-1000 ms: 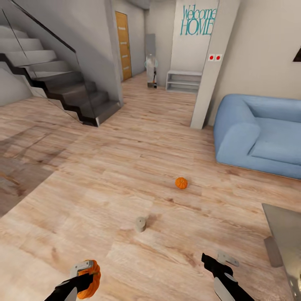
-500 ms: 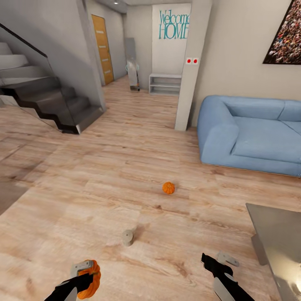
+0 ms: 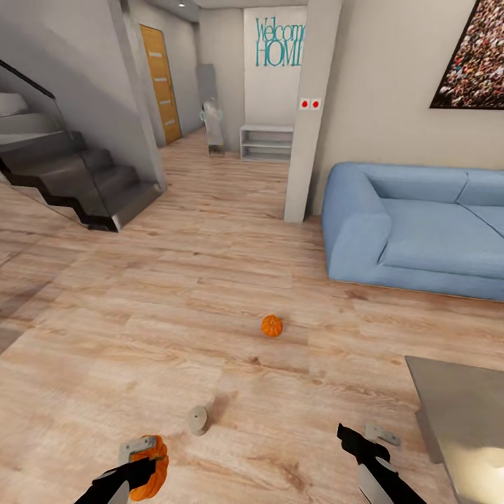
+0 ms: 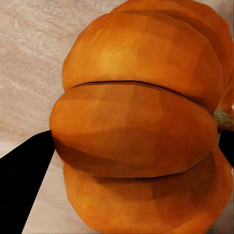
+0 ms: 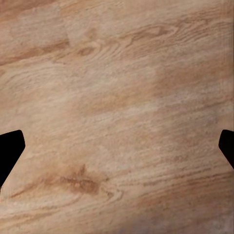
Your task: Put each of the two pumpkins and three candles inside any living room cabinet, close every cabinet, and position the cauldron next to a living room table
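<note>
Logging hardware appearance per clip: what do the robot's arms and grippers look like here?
In the head view, both arms are glossy black with light grey panels toward the bottom edge. The left gripper and right gripper each carry a pale grey block-shaped piece beside black fingers. No cables or markings are visible.

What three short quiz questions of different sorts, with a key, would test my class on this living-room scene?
1. True or false: the left gripper holds a pumpkin.
2. What lies on the floor nearest the robot? A) second pumpkin B) candle C) book
3. Fill in: the right gripper is ____, with bare floor between its fingers.

Key: 1. True. 2. B. 3. open.
</note>
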Tool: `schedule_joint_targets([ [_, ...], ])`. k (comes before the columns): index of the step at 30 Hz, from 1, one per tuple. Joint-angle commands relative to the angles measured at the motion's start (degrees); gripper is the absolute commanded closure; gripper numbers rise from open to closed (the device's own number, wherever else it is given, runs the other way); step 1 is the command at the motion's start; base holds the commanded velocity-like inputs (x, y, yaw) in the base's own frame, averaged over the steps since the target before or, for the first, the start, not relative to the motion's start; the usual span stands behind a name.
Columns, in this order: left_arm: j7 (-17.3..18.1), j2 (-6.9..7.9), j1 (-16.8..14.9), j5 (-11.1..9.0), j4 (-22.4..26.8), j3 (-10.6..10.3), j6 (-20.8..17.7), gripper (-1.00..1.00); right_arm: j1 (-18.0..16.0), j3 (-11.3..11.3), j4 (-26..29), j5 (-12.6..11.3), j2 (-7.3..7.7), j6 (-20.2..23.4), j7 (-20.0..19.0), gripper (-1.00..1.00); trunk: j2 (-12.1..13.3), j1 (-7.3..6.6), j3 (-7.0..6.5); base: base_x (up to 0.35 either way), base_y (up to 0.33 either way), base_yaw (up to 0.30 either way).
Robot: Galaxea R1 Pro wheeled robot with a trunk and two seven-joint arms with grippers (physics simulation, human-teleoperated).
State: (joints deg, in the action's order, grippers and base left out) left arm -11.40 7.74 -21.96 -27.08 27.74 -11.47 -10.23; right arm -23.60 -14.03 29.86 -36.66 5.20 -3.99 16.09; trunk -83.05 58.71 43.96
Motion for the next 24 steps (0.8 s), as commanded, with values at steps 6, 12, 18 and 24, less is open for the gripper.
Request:
schedule_joint_targets([
  [6,-0.6,0.08,0.0,-0.5,0.2,-0.5,-0.2,1.0,0.0,-0.5,0.0,-0.6,0.07,-0.3,0.3,-1.0,0.0,0.02,0.04,0.154,-0.152,0.0],
  [12,-0.6,0.08,0.0,-0.4,0.2,-0.5,-0.2,1.0,0.0,-0.5,0.0,-0.7,0.07,-0.3,0.3,-1.0,0.0,0.02,0.08,0.221,-0.08,-0.01],
  [18,-0.6,0.08,0.0,-0.4,0.2,-0.5,-0.2,1.0,0.0,-0.5,0.0,-0.6,0.07,-0.3,0.3,-1.0,0.0,0.02,0.11,0.124,-0.07,-0.178],
  [24,-0.6,0.08,0.0,-0.4,0.2,-0.5,-0.2,1.0,0.0,-0.5,0.0,-0.7,0.07,-0.3,0.3,-1.0,0.0,0.02,0.11,0.154,-0.108,-0.043],
])
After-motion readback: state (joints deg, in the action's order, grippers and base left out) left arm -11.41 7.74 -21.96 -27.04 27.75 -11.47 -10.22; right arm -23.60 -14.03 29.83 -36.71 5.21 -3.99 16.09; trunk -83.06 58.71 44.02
